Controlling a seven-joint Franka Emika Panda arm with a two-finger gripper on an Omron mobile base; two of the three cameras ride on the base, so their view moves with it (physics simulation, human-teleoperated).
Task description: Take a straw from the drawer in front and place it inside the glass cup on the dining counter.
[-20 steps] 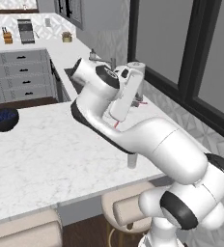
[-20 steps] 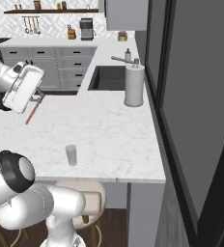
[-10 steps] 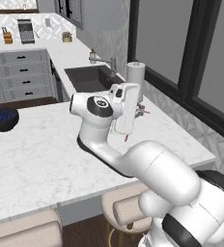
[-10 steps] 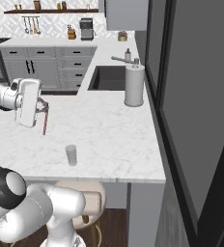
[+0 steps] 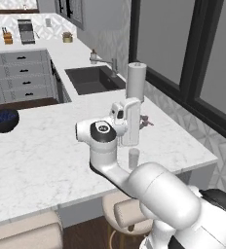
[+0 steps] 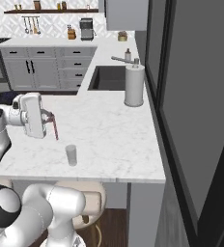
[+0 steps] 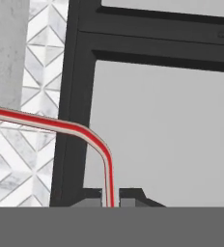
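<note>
We see the two-finger gripper (image 6: 50,118) pinched down tight on the thin red-pink straw (image 6: 55,130), its dark fingertips (image 7: 129,195) barely peeking up on either side of it in the hand view. In the right base view the straw hangs down and slightly right from the jaws, above the white marble-patterned dining counter (image 6: 114,140). Its lower end sits above and to the left of the small translucent grey-white glass cup (image 6: 71,155), apart from it and not inside.

In the left base view the white hand block covers most of the straw, and we catch only a small reddish bit at the gripper (image 5: 145,121); the glass cup (image 5: 133,158) stands just below the hand, partly cut by the arm's rounded white link. In the hand view the straw (image 7: 80,130) looks bent, rising from the fingertips and curving away to the left, red with pale edges; whether that bend is real we cannot tell.

The glass cup is a plain smooth tumbler, upright near the counter's near edge. Farther along, the tall white cylindrical paper-towel roll (image 6: 134,86) stands by the dark rectangular sink (image 6: 106,78). A dark round bowl (image 5: 2,119) with bluish contents rests at the far left of the slab. Beige rounded stools (image 5: 129,214) tuck under the near edge.
</note>
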